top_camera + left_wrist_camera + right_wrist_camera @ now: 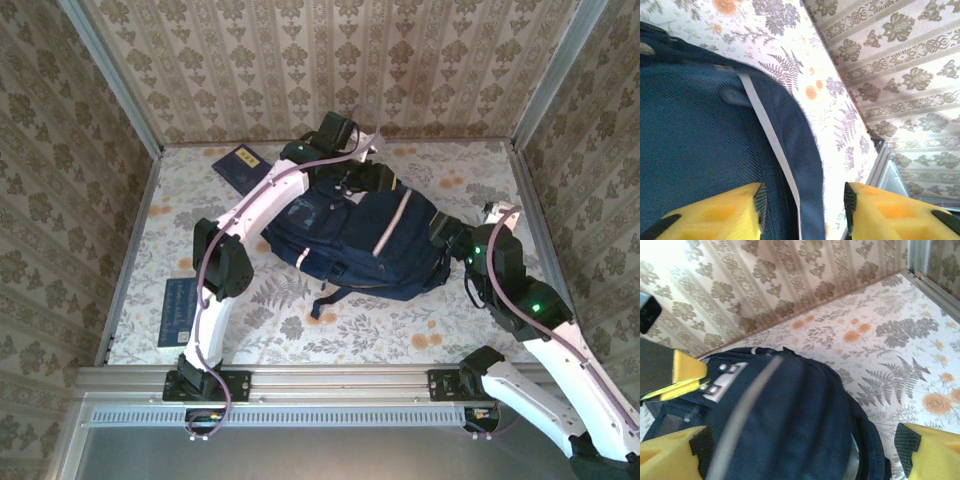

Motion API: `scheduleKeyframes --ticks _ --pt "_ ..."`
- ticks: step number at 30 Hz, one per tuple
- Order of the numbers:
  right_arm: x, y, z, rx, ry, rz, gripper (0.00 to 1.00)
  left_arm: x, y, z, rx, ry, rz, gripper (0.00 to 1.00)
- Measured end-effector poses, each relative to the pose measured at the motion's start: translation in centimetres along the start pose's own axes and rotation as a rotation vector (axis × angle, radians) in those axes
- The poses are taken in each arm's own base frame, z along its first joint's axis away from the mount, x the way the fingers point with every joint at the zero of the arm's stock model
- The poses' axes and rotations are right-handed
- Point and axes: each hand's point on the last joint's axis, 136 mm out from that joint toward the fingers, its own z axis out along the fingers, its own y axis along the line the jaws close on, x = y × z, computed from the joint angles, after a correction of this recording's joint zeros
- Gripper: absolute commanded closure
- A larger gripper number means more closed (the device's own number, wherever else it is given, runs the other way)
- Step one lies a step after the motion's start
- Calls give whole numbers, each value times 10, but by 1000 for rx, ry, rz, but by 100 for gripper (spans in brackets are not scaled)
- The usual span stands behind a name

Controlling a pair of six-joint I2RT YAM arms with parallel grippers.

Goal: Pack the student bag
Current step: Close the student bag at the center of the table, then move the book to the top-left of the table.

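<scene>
Two books lie outside the student bag (350, 245), which sits mid-way across the desk (400, 330) toward its far edge: the far book (240, 165) by the far-left corner, the near book (180, 310) at the left edge.

Left wrist: the left hand (802, 210) stands half-open astride the bag's striped rim (772, 145), gripping nothing. The slack fabric may slip free as it closes.

Right wrist: the right hand (805, 450) gapes wide over the bag; a push could slide it.
</scene>
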Motion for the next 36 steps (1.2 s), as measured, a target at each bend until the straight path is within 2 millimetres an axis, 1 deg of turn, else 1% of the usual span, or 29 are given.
scheduleKeyframes --ticks 2,4,5,6,7,9,10,12,14,15,16,17,19,21,23,25,27,29,30,33,36 --pt "-10 9 -3 -26 -6 -18 7 -5 5 -15 -36 -27 4 41" --pt "-20 20 -3 -50 -7 -32 8 -15 13 -46 -94 -87 4 32" --pt "-24 26 -2 -66 -1 -40 8 -22 19 -67 -132 -131 4 23" --pt "-26 31 0 -74 5 -47 8 -32 27 -95 -184 -191 -2 17" --pt "-25 35 3 -85 16 -51 8 -41 34 -122 -233 -247 -3 15" --pt "-19 42 10 -100 48 -63 9 -63 54 -186 -350 -392 -14 15" --pt "-13 45 15 -104 70 -70 10 -70 64 -212 -396 -445 -25 14" --pt "-3 51 24 -116 110 -82 10 -82 94 -264 -497 -546 -59 14" --pt "6 57 32 -129 143 -91 10 -91 127 -290 -576 -586 -93 15" --pt "10 60 36 -138 155 -94 10 -95 148 -294 -610 -586 -114 16" --pt "13 62 39 -147 166 -98 10 -97 167 -293 -634 -577 -134 16" --pt "16 65 42 -154 176 -104 10 -96 193 -286 -661 -553 -160 16" --pt "21 71 47 -173 195 -115 10 -85 244 -264 -708 -476 -213 19" --pt "26 78 53 -197 215 -124 11 -69 295 -234 -737 -381 -269 22" --pt "31 84 59 -215 232 -132 11 -52 338 -208 -758 -300 -315 22" --pt "38 88 65 -227 254 -144 11 -37 370 -190 -771 -237 -347 22" --pt "46 91 71 -232 283 -155 11 -26 396 -178 -795 -192 -367 22" --pt "52 92 75 -235 300 -160 12 -26 412 -176 -819 -180 -363 22" --pt "54 94 76 -240 305 -160 12 -27 417 -176 -828 -183 -358 22" --pt "57 94 77 -247 310 -160 12 -28 424 -181 -848 -186 -357 22" --pt "59 92 76 -248 311 -160 12 -29 424 -188 -856 -195 -361 23"
